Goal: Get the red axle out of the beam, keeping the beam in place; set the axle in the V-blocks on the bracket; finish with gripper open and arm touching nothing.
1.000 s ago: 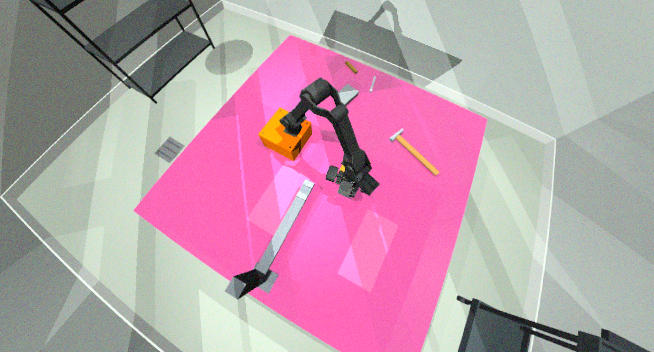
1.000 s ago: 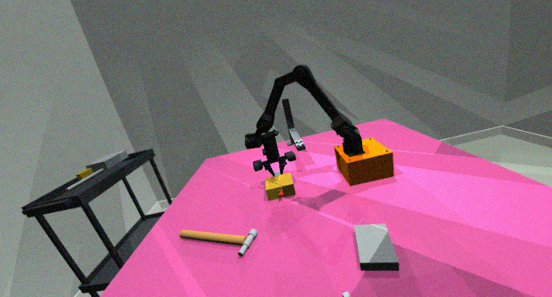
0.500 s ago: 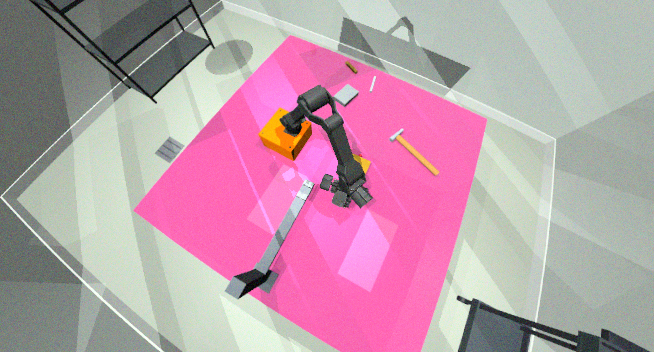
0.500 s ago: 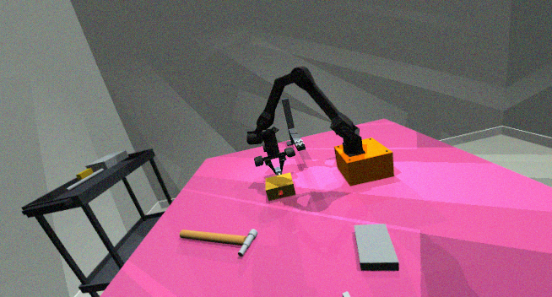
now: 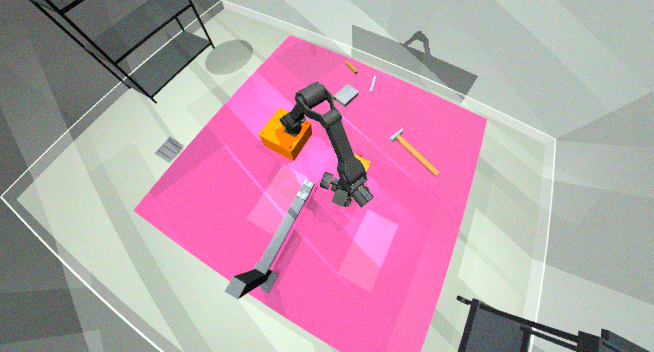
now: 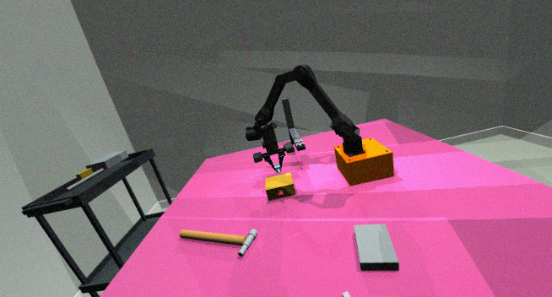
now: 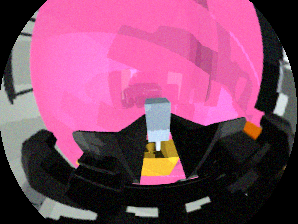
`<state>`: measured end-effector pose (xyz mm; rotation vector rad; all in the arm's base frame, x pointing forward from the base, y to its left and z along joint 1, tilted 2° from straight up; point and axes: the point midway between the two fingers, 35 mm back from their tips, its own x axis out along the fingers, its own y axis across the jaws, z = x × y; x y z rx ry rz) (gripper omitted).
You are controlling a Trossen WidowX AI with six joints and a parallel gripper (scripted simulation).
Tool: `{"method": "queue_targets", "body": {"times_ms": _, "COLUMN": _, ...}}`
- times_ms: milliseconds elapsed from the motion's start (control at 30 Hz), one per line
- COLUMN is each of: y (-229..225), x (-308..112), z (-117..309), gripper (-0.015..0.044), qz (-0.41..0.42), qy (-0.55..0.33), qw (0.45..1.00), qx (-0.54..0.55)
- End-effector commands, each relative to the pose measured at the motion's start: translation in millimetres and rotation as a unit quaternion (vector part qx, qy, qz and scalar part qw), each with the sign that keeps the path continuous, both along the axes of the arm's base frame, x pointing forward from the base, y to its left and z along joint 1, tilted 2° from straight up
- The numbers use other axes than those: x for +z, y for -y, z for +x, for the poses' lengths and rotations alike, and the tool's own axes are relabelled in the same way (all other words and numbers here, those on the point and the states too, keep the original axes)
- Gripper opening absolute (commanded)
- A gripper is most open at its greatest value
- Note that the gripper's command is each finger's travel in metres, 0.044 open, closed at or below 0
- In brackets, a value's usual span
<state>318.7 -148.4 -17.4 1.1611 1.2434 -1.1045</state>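
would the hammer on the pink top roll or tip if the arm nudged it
The hammer probably won't roll far: its head sits crosswise on the handle, so it would more likely pivot or slide. It already lies flat, so tipping seems unlikely. If lifted by the handle's far end, it may dip toward the head, which looks like metal.

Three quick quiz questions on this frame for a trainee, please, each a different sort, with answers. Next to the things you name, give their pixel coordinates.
1. What is between the fingers of the gripper (image 5: 345, 191) (image 6: 277, 166) (image 7: 158, 135)?
a) the hammer
b) a pale grey piece (image 6: 278, 170) (image 7: 157, 116)
c) the red axle
2. True or false: the red axle (image 6: 281, 192) shows in one side of the yellow beam (image 5: 366, 164) (image 6: 278, 181) (image 7: 160, 166).
3. Fill in the colour: the arm stands on an ____ box (image 5: 284, 146) (image 6: 367, 170).

Key: 1 b; 2 true; 3 orange.
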Motion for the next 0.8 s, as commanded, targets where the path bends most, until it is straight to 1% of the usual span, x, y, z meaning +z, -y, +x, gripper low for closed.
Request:
{"method": "queue_targets", "body": {"times_ms": 0, "y": 1.6, "x": 12.1, "z": 2.4, "gripper": 0.0, "qz": -0.005, "qy": 0.008, "qw": 1.0, "qx": 0.002}}
{"method": "queue_targets", "body": {"times_ms": 767, "y": -1.2, "x": 47.1, "z": -5.0, "gripper": 0.0, "qz": -0.004, "qy": 0.008, "qw": 1.0, "qx": 0.002}}
